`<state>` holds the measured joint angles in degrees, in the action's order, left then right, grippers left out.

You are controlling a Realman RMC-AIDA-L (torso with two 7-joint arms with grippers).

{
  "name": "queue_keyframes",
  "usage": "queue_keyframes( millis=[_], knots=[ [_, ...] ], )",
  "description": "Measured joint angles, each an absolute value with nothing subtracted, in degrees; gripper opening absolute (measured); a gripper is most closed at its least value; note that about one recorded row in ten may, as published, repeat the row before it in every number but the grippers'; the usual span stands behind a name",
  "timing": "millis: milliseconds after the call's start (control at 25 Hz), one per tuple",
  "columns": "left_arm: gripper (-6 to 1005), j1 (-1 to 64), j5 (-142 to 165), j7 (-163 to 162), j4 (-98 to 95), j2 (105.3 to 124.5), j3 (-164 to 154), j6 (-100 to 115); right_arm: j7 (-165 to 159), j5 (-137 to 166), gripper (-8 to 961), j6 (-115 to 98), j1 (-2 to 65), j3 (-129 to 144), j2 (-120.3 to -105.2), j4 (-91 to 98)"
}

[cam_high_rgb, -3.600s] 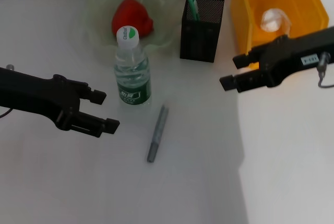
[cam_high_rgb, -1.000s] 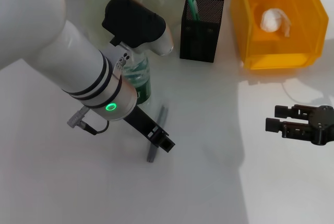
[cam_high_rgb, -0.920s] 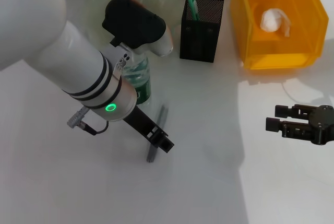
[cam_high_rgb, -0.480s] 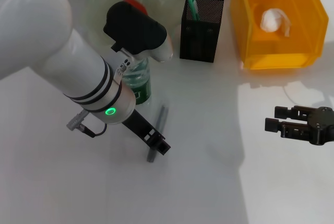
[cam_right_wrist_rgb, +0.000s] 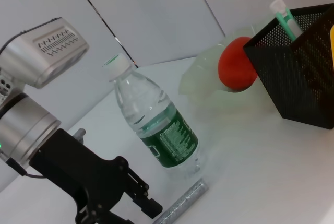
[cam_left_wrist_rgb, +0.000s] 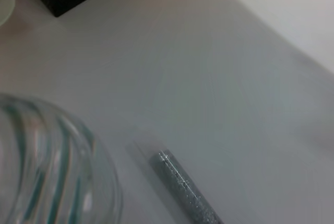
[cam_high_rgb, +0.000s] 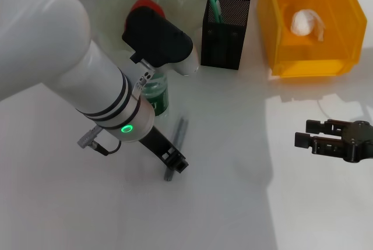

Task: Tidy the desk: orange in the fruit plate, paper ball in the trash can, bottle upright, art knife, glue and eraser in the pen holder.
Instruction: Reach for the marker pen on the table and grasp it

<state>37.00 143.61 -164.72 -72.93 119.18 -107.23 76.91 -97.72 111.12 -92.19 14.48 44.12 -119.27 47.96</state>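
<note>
A: Grey and faintly glittery, the glue (cam_high_rgb: pixel 177 145) lies flat on the white desk (cam_high_rgb: pixel 233 203), a slim stick pointing away from the robot. Its near end sits right under the left gripper (cam_high_rgb: pixel 176 161).

B: How much of it shows?

A: In the head view the near end, all but its tip, is covered by the gripper's black fingers. The left wrist view catches only one end of the glue (cam_left_wrist_rgb: pixel 185 193), cut off at the picture's edge, just beside the clear ribbed wall of the bottle (cam_left_wrist_rgb: pixel 52 166).

B: And the bottle itself?

A: Upright, just behind the left gripper, green label facing out (cam_right_wrist_rgb: pixel 169 140). From the head, the left arm's white forearm hides its cap and most of its body (cam_high_rgb: pixel 154 95). The same arm covers part of the orange (cam_high_rgb: pixel 143 5) in the pale green fruit plate (cam_high_rgb: pixel 111 5).

B: Is the left gripper closed on the glue?

A: Its jaws stand parted, low over the stick's near end; whether they touch it I cannot tell. It holds nothing.

B: The right gripper?

A: The right gripper (cam_high_rgb: pixel 305 139) hangs well off to the side, fingers apart, empty. Far beyond it stands the yellow trash can (cam_high_rgb: pixel 280 34) with the paper ball (cam_high_rgb: pixel 304 23) inside, and the black mesh pen holder (cam_high_rgb: pixel 226 28) with the mint-green art knife (cam_high_rgb: pixel 214 2) standing in it.
</note>
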Motion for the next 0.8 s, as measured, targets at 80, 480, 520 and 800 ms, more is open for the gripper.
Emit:
queue_keyframes(
  millis=[80, 480, 520, 800],
  knots=[
    [546, 37.0, 143.62, -164.73, -73.14, 119.18, -107.48, 76.9, -97.7, 111.14, 663, -92.11, 14.49, 44.12, -119.26, 47.86],
    [455, 37.44, 144.21, -164.74, -73.22, 119.18, -109.32, 76.63, -97.59, 111.19, 660, -91.26, 14.5, 44.12, -119.2, 47.61],
    [453, 37.54, 144.47, -164.73, -73.31, 119.18, -109.6, 76.45, -97.58, 111.19, 659, -91.11, 14.5, 44.12, -119.19, 47.59],
    [446, 38.03, 146.9, -164.75, -75.7, 119.18, -110.5, 77.05, -97.47, 111.19, 657, -90.78, 14.5, 44.12, -119.18, 47.45]
  ],
)
